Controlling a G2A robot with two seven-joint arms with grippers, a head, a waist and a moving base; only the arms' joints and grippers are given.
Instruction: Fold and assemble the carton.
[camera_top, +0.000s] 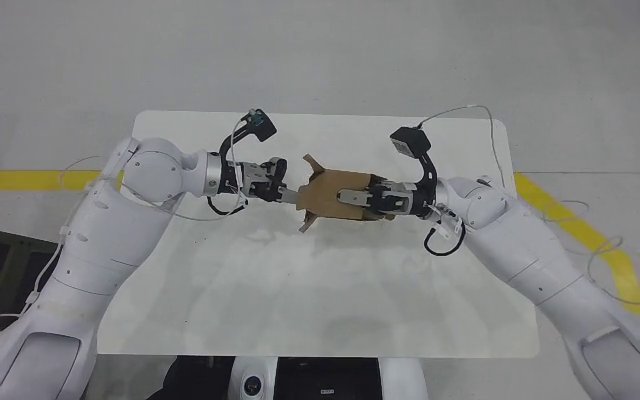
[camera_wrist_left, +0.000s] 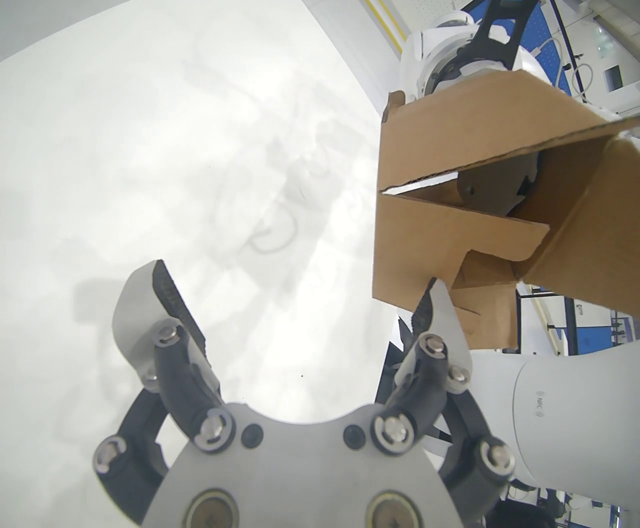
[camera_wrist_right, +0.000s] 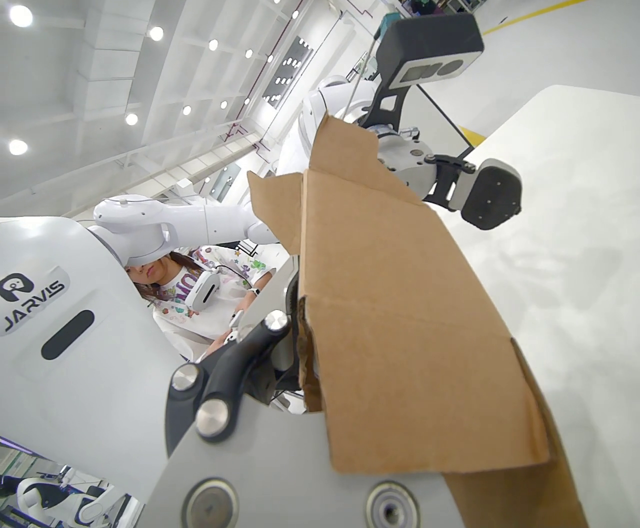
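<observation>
White bench (camera_top: 330, 300), rounded corners, lies under the left hand (camera_top: 290, 187) and the right hand (camera_top: 372, 200). Pale grey floor (camera_top: 320, 50) all round it. Yellow floor lines (camera_top: 572, 222) run outward of each hand, beyond the bench ends. Above the right hand: white beamed ceiling (camera_wrist_right: 75, 75), rows of round lamps (camera_wrist_right: 156, 33), lit. Blue panels (camera_wrist_left: 537, 30) beyond the left hand.

One cardboard carton (camera_top: 340, 197), one white counter (camera_top: 300, 300) and two robot hands, the left hand (camera_top: 284, 184) and the right hand (camera_top: 372, 200), mid-frame.
</observation>
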